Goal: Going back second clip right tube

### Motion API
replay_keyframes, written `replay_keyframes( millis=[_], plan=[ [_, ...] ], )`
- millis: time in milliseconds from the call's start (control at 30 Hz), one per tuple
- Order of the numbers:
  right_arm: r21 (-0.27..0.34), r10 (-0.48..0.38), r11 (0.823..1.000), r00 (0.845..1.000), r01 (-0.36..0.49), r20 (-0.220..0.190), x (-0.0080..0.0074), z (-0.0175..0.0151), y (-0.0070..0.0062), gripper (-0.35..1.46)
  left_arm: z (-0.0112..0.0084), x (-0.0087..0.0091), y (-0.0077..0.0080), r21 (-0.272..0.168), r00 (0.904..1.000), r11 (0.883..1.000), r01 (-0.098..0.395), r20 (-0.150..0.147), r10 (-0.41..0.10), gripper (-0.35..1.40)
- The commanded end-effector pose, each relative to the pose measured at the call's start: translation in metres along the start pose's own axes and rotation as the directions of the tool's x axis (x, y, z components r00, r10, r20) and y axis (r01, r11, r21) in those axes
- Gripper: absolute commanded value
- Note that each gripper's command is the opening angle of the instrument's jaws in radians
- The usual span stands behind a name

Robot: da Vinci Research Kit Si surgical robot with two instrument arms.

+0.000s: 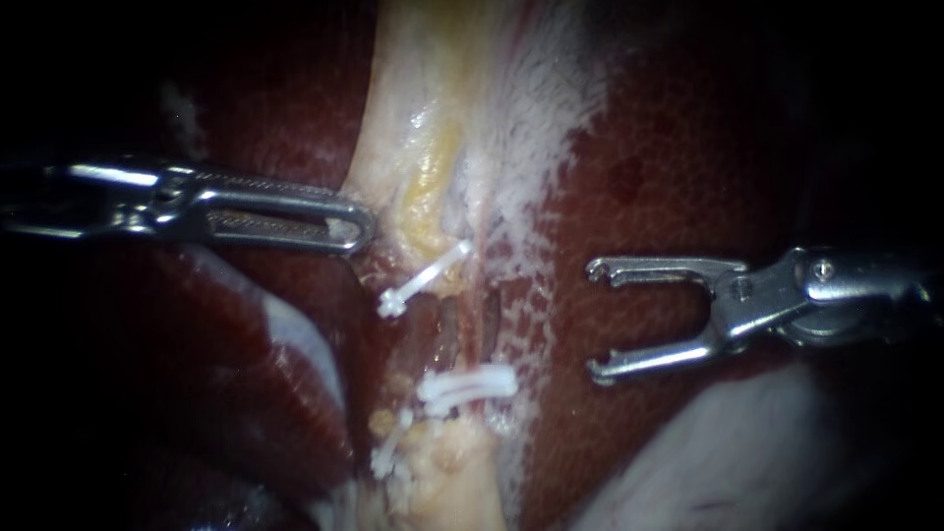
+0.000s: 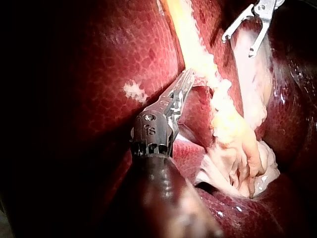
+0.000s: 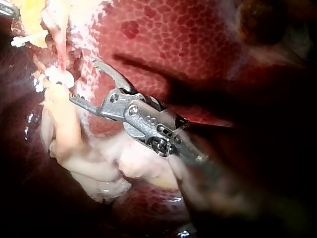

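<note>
My right instrument (image 1: 596, 320) comes in from the right with its forked jaws wide open and empty, over the liver to the right of the tubes (image 1: 444, 329). White clips sit on the tubes: one slanted clip (image 1: 423, 280) higher up, and a pair of clips (image 1: 468, 383) lower down. My left instrument (image 1: 356, 228) comes in from the left, jaws shut on the edge of the pale gallbladder tissue (image 1: 413, 128). In the right wrist view the open jaws (image 3: 83, 79) stand just beside a white clip (image 3: 59, 77). The left wrist view shows the left instrument (image 2: 187, 79) meeting the pale strand (image 2: 198, 54).
Dark red liver (image 1: 669, 167) lies on both sides of the tubes. A further white clip (image 1: 388, 457) sits low by the yellowish stump (image 1: 452, 482). Pale folded tissue (image 3: 99, 168) lies under my right instrument. My right instrument (image 2: 237, 45) shows far ahead in the left wrist view.
</note>
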Motion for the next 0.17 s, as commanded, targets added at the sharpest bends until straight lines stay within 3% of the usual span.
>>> replay_keyframes(
  millis=[33,167],
  plan=[
    [0.003,0.0,1.0,1.0,0.0,0.0,0.0,0.0,0.0,0.6,0.0,0.0,0.0,0.0,1.0,1.0,0.0,0.0,0.0,-0.35],
    [0.003,0.0,1.0,1.0,0.0,0.0,0.0,0.0,0.0001,0.6,0.0,0.0,0.0,0.0,1.0,1.0,0.0,0.0,0.0,-0.35]
  ],
)
